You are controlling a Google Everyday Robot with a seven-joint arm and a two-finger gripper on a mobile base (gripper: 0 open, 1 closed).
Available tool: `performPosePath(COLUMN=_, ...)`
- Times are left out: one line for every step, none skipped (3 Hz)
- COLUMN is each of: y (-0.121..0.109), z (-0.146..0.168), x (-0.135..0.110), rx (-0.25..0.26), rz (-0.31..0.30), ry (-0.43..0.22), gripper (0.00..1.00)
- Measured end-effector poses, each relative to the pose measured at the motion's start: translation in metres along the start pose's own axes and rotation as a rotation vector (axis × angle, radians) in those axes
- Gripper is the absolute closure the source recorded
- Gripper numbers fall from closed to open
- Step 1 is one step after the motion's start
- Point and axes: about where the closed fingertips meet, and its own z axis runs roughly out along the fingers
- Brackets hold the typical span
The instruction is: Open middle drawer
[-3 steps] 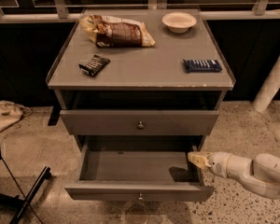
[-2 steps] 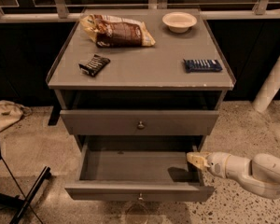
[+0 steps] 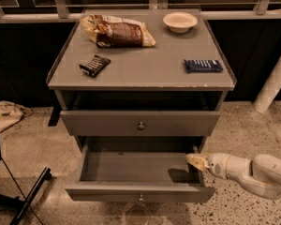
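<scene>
The middle drawer point(image 3: 139, 192) is a grey drawer with a low flat front and a small round metal knob point(image 3: 140, 198). It stands pulled far out of the grey cabinet, and its inside point(image 3: 136, 165) is bare. My gripper point(image 3: 196, 161) is at the drawer's right side, just over the right wall near the back of the opening. It comes in from the right on a white arm point(image 3: 253, 172). The drawer above point(image 3: 140, 123), with its own knob, sits almost flush with a dark gap over it.
On the cabinet top point(image 3: 145, 69) lie a brown snack bag point(image 3: 117, 32), a white bowl point(image 3: 180, 21), a black bar point(image 3: 94, 65) and a blue bar point(image 3: 203, 65). A white post point(image 3: 274, 78) stands at the right. A black stand leg point(image 3: 30, 193) lies on the floor at the left.
</scene>
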Motion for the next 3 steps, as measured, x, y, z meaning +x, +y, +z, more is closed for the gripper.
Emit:
performPosePath(y=0.0, z=0.0001, x=0.0, rx=0.0, rz=0.0, ry=0.0, gripper=0.11)
performPosePath(y=0.0, z=0.0001, x=0.0, rx=0.0, rz=0.0, ry=0.0, gripper=0.0)
performPosePath(y=0.0001, z=0.0001, x=0.0, rx=0.0, rz=0.0, ry=0.0, gripper=0.0)
